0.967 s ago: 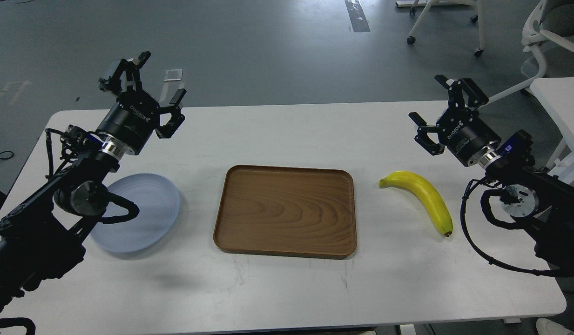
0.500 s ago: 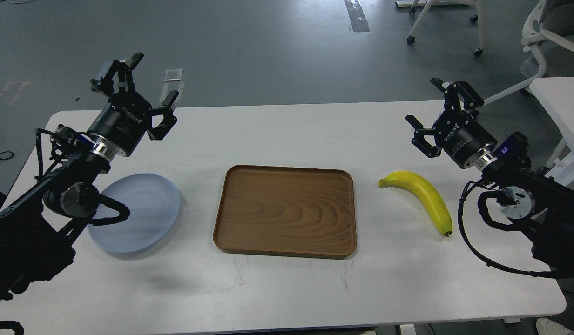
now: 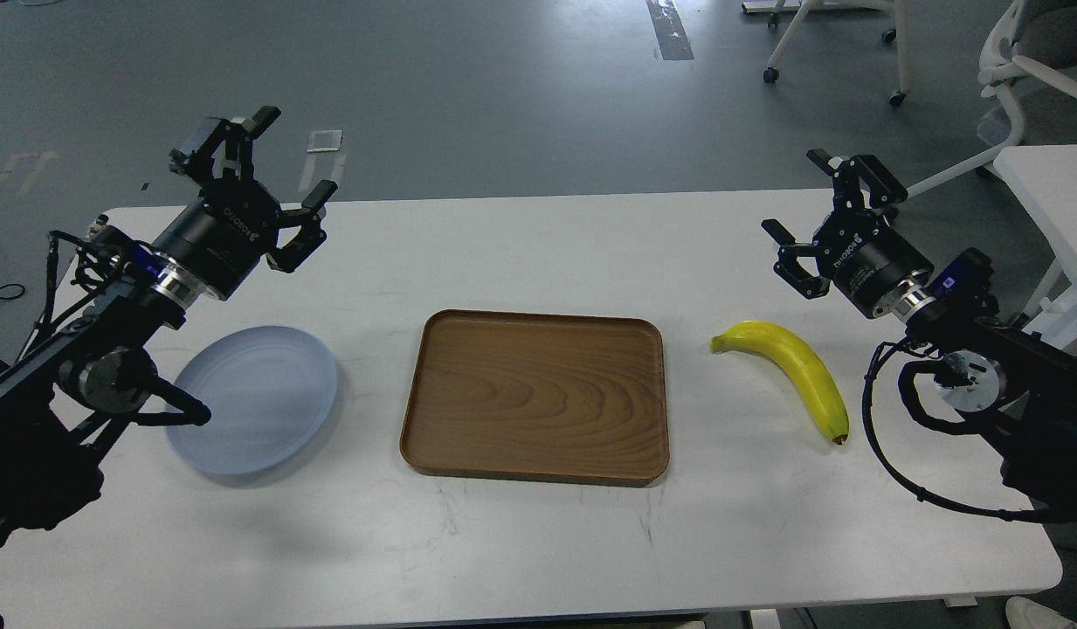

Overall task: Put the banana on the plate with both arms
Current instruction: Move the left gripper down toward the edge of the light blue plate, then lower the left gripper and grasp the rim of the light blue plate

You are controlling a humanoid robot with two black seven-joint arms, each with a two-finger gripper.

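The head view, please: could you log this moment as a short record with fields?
banana: lying on the table, right of the tray, untouched
plate: on the table, left of the tray, empty
tray: centre, empty
left gripper: open, raised beyond the plate
right gripper: open, raised beyond the banana

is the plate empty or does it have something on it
Empty: the plate shows only bare blue-grey surface; the banana lies on the table beyond the tray.

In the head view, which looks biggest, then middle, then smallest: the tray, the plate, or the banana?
1. The brown wooden tray looks biggest.
2. The blue-grey plate comes next.
3. The banana looks smallest: about as long as the plate is wide, but far thinner.
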